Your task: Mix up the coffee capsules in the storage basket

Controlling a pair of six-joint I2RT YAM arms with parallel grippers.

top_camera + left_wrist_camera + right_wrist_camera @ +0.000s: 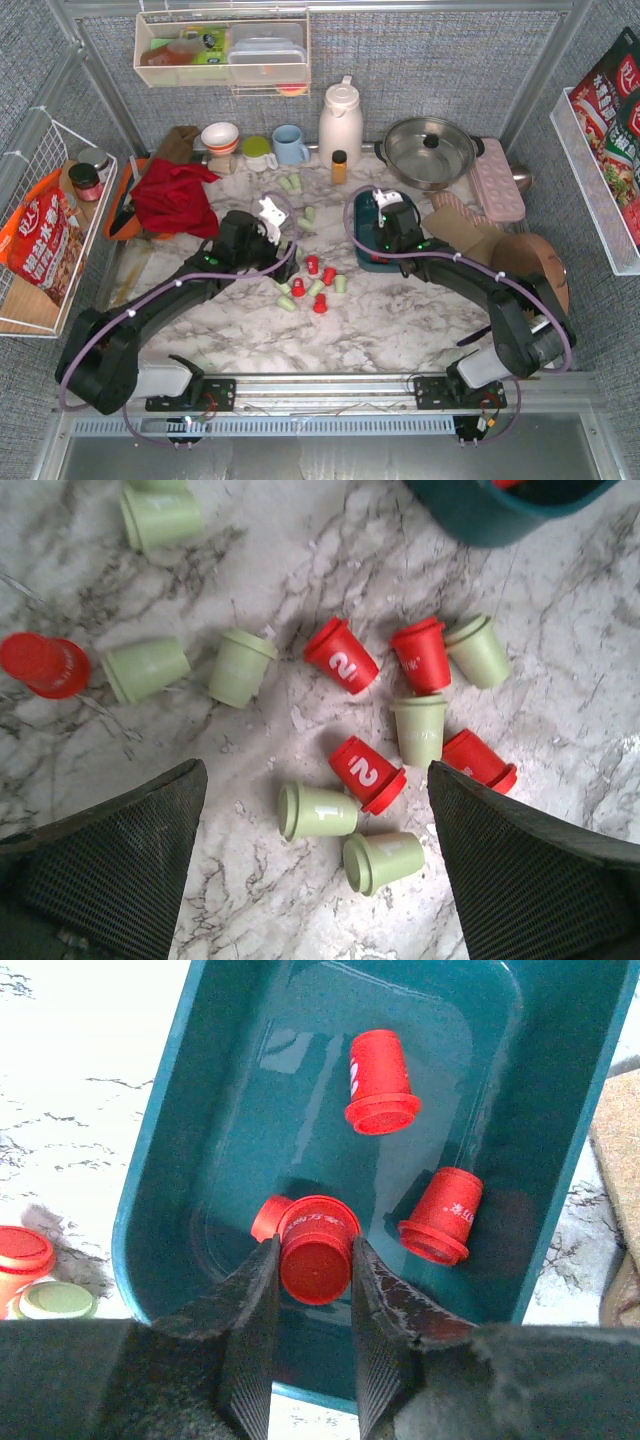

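The dark teal storage basket (170, 1150) lies under my right gripper (316, 1245), which is letting go of a red coffee capsule (315, 1265) just above the basket floor. Two red capsules (380, 1080) (442, 1215) lie loose in the basket, and another (263, 1218) peeks out behind the one being released. My left gripper (315, 770) hangs open above a scatter of red and mint green capsules (315, 283) on the marble, left of the basket (358, 228). Two green ones (320, 812) (385, 860) lie on their sides between its fingers, untouched.
More green capsules (290, 184) lie further back. An amber bottle (339, 166), white thermos (340, 120), steel pot (430, 150) and pink tray (497, 180) line the back. A red cloth (175, 195) sits at left, brown cardboard (480, 235) right of the basket.
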